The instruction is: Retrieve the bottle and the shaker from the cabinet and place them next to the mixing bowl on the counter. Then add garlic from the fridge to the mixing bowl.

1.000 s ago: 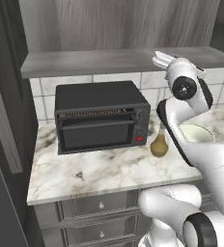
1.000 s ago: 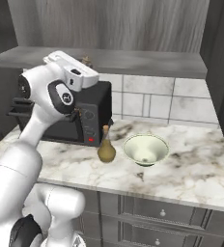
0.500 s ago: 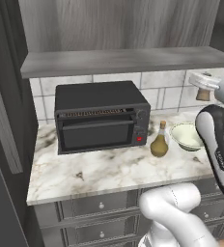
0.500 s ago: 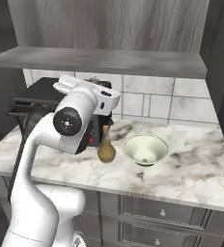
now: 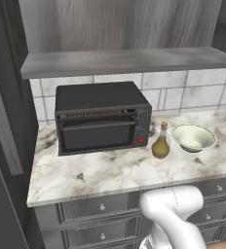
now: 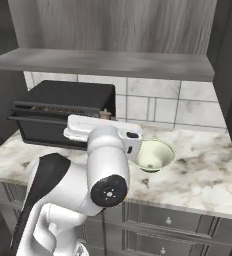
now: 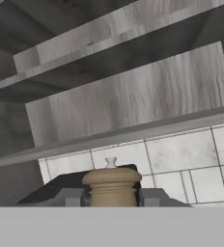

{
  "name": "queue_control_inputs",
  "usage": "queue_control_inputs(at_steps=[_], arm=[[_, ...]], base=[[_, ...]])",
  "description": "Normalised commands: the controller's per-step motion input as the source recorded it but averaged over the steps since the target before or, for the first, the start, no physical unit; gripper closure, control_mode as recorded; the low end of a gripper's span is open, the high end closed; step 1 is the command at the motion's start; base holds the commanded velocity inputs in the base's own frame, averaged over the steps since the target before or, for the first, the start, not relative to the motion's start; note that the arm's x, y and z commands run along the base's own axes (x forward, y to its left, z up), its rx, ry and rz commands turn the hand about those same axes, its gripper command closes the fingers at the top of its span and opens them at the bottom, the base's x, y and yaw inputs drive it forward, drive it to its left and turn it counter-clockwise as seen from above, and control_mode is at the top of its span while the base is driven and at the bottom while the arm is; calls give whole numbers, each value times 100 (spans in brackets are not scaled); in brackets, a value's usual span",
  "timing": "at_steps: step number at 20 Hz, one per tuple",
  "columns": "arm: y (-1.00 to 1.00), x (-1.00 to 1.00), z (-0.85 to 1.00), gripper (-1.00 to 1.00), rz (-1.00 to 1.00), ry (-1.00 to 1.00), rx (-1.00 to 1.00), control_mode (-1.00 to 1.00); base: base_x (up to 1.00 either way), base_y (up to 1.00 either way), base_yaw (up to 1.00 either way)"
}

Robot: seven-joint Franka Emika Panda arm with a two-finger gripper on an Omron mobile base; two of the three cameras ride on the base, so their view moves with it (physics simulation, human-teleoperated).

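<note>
While my gripper (image 7: 111,197) is clamped on the upright wooden shaker (image 7: 111,185), the mixing bowl (image 6: 154,154) lies just beyond it, right of the bottle (image 5: 160,141).

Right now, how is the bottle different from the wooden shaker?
The bottle stands on the counter beside the mixing bowl, while the wooden shaker is held up in the pincer. The bottle is dark olive and glassy with a narrow neck and a round belly; the shaker is light tan wood with a wide rounded cap and a small knob on top. Both are upright.
</note>
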Motion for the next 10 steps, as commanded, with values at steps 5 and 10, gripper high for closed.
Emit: queue_control_inputs(at_steps=[5,10], arm=[[-5,-34,-65,100,1,-5,-5,-100],[-19,16,-44,100,5,-5,0,-100]], base=[[0,0,0],[0,0,0]])
